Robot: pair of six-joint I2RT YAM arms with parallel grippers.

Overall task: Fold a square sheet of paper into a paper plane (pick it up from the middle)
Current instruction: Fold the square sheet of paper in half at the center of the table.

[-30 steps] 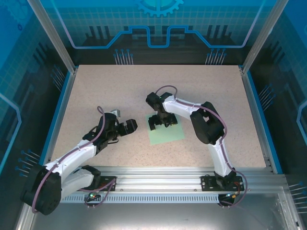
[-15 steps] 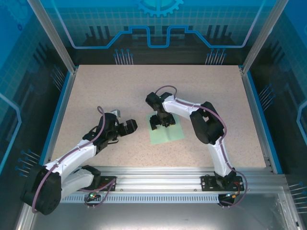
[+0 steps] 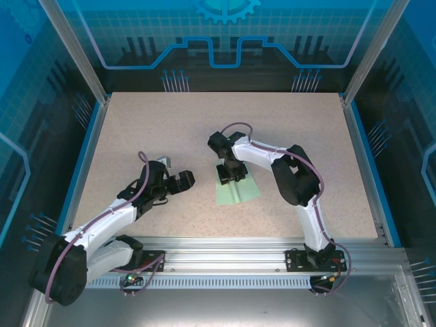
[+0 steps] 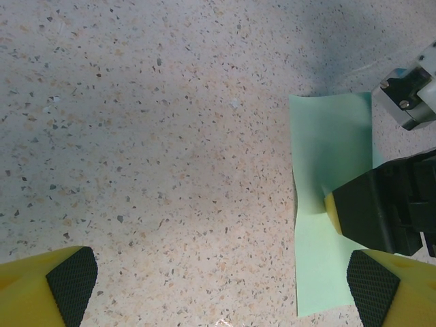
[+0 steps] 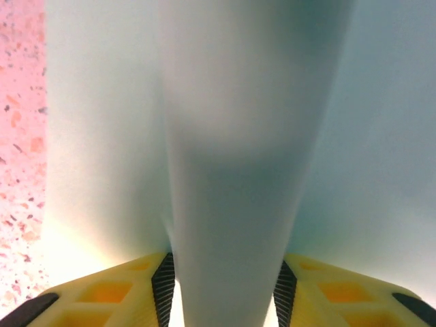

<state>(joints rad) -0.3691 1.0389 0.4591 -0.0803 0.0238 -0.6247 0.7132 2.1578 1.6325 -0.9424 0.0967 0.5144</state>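
The square sheet of paper [image 3: 240,191], pale mint green, lies on the table's middle. My right gripper [image 3: 230,174] points down onto its far half. In the right wrist view the paper [image 5: 238,122] is bunched up into a raised ridge, and both black pads [image 5: 163,286] press against that ridge, so the right gripper [image 5: 225,293] is shut on it. My left gripper [image 3: 185,179] hovers just left of the sheet, open and holding nothing. Its wrist view has the paper [image 4: 330,157] at the right, with the left gripper [image 4: 221,283] over bare table. No paper plane is in view.
The speckled beige table [image 3: 150,129] is bordered by blue rails and aluminium posts. The right arm's black wrist [image 4: 392,208] sits on the sheet close to my left gripper's right finger [image 4: 381,289]. Open tabletop lies behind and to both sides.
The right gripper's jaws have closed inward on the sheet, pushing its middle up into a ridge and narrowing the paper's far half. The left arm has stayed still.
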